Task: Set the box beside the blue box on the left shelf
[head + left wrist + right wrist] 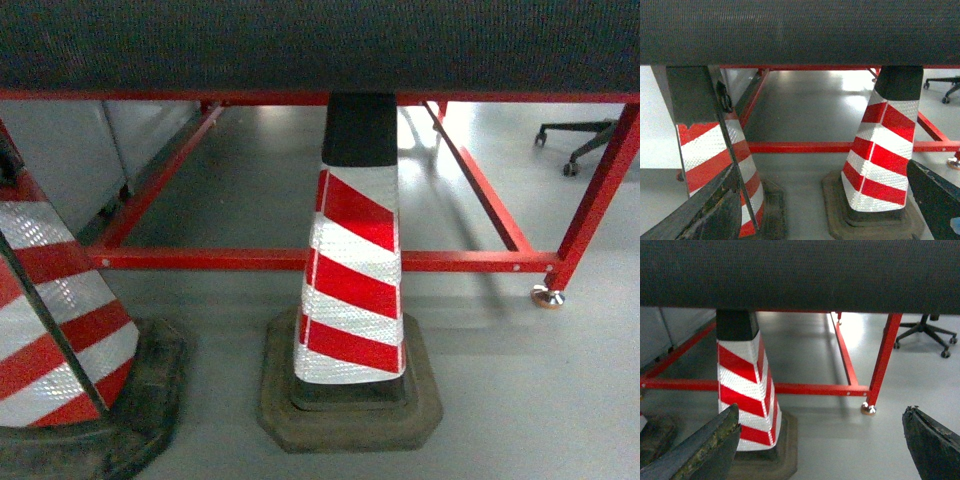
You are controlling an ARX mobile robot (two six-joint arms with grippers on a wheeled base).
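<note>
The box, the blue box and the left shelf are all out of view. My left gripper (822, 212) is open and holds nothing; its dark fingers (715, 210) stand wide apart at the bottom corners of the left wrist view, low over the grey floor. My right gripper (820, 445) is also open and holds nothing, its worn fingertips (932, 440) just as far apart. Neither gripper appears in the head view.
A dark textured slab (320, 45) spans the top of every view, resting on a red tubular frame (300, 260). Two red-and-white striped cones (350, 290) (50, 320) on black bases stand in front of it. An office chair base (585, 140) is at the far right.
</note>
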